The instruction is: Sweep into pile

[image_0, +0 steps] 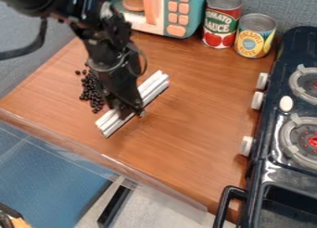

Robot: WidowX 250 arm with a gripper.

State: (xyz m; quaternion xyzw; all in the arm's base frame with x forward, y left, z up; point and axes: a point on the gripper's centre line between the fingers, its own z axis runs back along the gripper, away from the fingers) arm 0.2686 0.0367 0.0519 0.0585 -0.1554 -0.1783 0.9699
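1. One hard push toward the rim (pixel 102 155) could spill beans off the counter (pixel 180 125).
2. White bar (pixel 153 85), set slantwise on the counter, is clamped in the gripper (pixel 128 112); a loose pinch could let it twist under drag, and beans would slip past its ends.
3. Dark beans (pixel 93 91) lie loose left of the bar, close to the gripper. Being small and round, they may roll apart; the strays at the far end could be missed by a short stroke.
4. Yellow can (pixel 255 36) and red can (pixel 221 21) stand upright, tops closed, contents hidden.
5. Microwave (pixel 198 7): a round brown thing inside.
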